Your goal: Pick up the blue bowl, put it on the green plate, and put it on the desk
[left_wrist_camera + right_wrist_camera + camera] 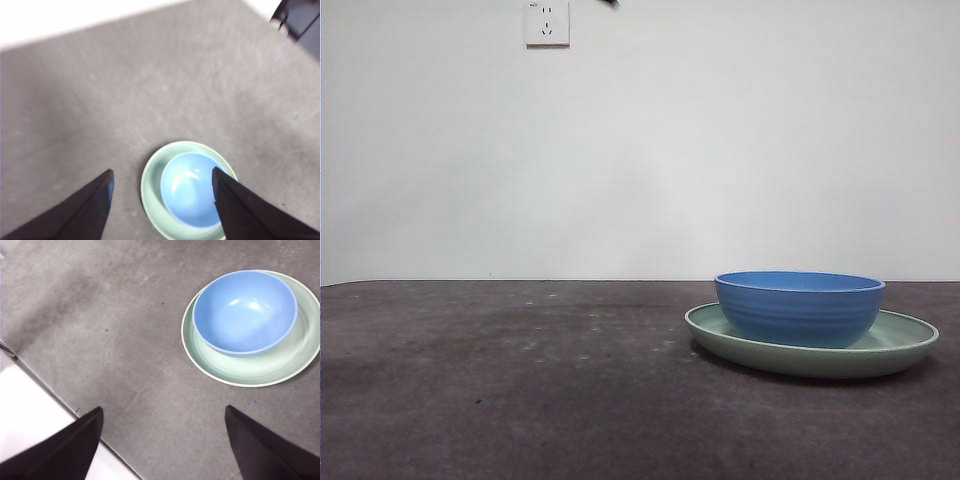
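The blue bowl [800,307] sits upright inside the green plate [905,345], which rests on the desk [520,380] at the right. From high above, my left gripper [162,180] looks down on the bowl [189,187] and plate [150,182]; its jaws are open and hold nothing. My right gripper [162,417] is also raised and open, off to one side of the bowl [245,310] and plate [250,367], near the desk's edge. Neither gripper touches anything. In the front view only a small black tip [610,3] shows at the top edge.
A white wall with a socket [547,22] stands behind the desk. The desk's edge [60,400] runs close to my right gripper, with white floor beyond. A dark object [300,20] sits past the far corner.
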`<state>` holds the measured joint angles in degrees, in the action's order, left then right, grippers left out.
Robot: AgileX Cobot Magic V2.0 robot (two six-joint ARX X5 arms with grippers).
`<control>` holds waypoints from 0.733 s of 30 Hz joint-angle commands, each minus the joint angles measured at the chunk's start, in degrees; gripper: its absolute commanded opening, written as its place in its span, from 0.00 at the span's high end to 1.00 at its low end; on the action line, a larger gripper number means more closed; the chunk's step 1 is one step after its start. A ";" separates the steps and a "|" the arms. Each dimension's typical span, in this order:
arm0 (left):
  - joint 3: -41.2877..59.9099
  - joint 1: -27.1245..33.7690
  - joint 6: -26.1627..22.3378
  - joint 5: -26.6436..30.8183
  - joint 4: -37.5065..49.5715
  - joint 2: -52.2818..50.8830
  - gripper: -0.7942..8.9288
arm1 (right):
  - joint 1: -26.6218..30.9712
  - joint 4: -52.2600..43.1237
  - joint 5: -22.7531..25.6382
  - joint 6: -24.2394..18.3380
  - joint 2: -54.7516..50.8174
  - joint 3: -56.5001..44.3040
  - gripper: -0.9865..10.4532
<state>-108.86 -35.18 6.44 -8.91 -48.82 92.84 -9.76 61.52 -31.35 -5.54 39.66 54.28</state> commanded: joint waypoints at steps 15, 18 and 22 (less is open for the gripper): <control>35.15 1.95 -5.99 -11.30 4.37 -27.12 0.59 | -0.24 -0.20 0.09 0.50 0.24 1.07 0.57; 41.72 1.95 -6.03 -13.46 5.31 -31.10 0.59 | -0.24 -0.20 0.09 0.50 0.24 1.07 0.57; 49.40 1.84 -5.99 -16.13 6.60 -35.43 0.59 | -0.24 -0.20 0.09 0.52 0.24 1.07 0.57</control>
<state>-59.99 -33.01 1.13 -24.14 -43.33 57.60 -9.76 61.52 -31.31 -5.54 39.66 54.28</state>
